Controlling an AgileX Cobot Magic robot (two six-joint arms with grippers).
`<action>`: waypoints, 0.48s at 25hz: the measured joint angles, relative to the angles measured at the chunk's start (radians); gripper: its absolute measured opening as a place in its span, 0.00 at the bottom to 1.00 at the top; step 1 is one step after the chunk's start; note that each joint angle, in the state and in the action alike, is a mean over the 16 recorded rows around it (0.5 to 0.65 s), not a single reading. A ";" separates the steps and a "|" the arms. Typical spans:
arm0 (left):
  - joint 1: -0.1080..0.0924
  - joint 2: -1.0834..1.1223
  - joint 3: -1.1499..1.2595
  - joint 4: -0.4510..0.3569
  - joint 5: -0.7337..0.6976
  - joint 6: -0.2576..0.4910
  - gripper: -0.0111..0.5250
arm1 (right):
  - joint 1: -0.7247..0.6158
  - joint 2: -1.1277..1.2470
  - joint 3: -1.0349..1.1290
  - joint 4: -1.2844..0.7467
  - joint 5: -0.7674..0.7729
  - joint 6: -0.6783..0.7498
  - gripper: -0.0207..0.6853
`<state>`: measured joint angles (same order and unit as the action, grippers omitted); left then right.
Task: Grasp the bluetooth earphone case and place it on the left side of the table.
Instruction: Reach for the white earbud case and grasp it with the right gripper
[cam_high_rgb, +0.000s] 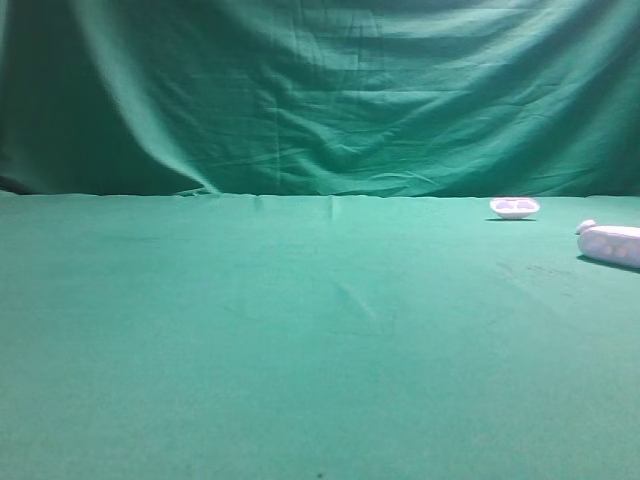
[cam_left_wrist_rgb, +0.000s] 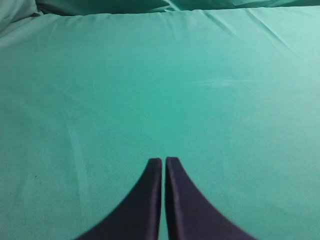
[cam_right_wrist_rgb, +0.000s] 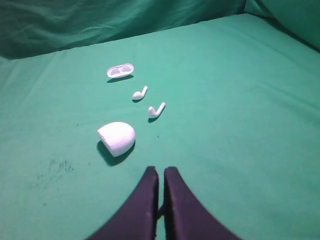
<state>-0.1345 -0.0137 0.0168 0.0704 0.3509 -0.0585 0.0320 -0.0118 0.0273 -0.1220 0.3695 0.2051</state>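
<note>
Two dark grippers, left (cam_left_wrist_rgb: 163, 161) and right (cam_right_wrist_rgb: 161, 171), have their fingers pressed together, holding nothing. The white case (cam_right_wrist_rgb: 117, 138) lies on the green table (cam_right_wrist_rgb: 240, 125) at centre left of the right wrist view, below two earbuds (cam_right_wrist_rgb: 140, 93) and a shallow dish (cam_right_wrist_rgb: 120, 70)

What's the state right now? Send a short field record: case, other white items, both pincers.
bluetooth earphone case: lying on the table at the right side, ungrasped
insert tray: farther back, two hollows facing up
earbuds: two loose, and, between tray and case
left pincer: shut, holds nothing, over bare cloth
right pincer: shut, holds nothing, just short of the case
placement: not yet done
</note>
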 joint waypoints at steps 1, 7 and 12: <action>0.000 0.000 0.000 0.000 0.000 0.000 0.02 | 0.000 0.000 0.000 0.000 0.000 0.000 0.03; 0.000 0.000 0.000 0.000 0.000 0.000 0.02 | 0.000 0.000 0.000 0.000 0.000 0.000 0.03; 0.000 0.000 0.000 0.000 0.000 0.000 0.02 | 0.000 0.000 0.000 0.000 0.000 0.000 0.03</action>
<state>-0.1345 -0.0137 0.0168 0.0704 0.3509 -0.0585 0.0320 -0.0118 0.0273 -0.1220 0.3695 0.2051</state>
